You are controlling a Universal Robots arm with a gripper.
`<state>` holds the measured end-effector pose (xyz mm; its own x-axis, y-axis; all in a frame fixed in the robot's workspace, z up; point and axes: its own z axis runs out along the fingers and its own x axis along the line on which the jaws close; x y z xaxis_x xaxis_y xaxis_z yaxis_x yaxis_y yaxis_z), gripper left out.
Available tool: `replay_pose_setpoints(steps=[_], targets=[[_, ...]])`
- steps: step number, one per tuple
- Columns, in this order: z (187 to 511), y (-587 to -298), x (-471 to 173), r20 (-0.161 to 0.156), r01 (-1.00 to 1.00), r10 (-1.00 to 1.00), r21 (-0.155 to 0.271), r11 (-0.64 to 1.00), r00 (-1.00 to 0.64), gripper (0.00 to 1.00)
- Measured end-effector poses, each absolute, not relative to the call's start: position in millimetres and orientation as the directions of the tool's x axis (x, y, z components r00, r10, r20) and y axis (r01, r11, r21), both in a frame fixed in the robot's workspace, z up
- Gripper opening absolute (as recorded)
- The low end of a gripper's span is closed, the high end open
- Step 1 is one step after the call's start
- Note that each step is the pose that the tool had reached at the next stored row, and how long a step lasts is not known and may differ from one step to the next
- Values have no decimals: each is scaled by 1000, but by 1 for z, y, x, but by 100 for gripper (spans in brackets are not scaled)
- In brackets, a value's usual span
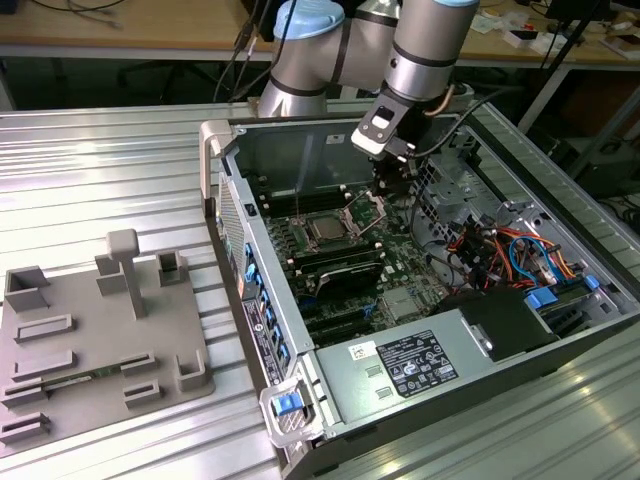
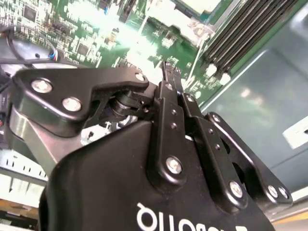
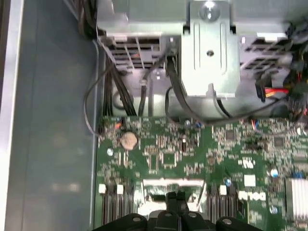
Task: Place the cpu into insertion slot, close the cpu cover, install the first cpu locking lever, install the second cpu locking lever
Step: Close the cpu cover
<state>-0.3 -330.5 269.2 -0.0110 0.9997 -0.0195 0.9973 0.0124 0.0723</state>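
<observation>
The black tool (image 2: 171, 70) is closest. Its fingertips (image 3: 171, 198) are shut tight together, with nothing I can see between them. In the exterior view the cpu (image 1: 325, 232) lies flat in the insertion slot (image 1: 347, 232) on the green board (image 1: 410, 265). The cpu cover (image 1: 367, 208) stands open at 2 o'clock from the cpu. The tool hangs just above the cover. The computer case (image 1: 290, 150) sits on the metal bench (image 1: 100, 170).

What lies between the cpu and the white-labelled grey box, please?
In the exterior view, long black memory slots lie between the cpu and the grey box.
</observation>
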Motion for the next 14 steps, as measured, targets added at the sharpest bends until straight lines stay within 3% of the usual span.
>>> replay_pose_setpoints(steps=[14], targets=[[251, -326, 30, -19, 997, 1000, 71, 12, -11, 11]])
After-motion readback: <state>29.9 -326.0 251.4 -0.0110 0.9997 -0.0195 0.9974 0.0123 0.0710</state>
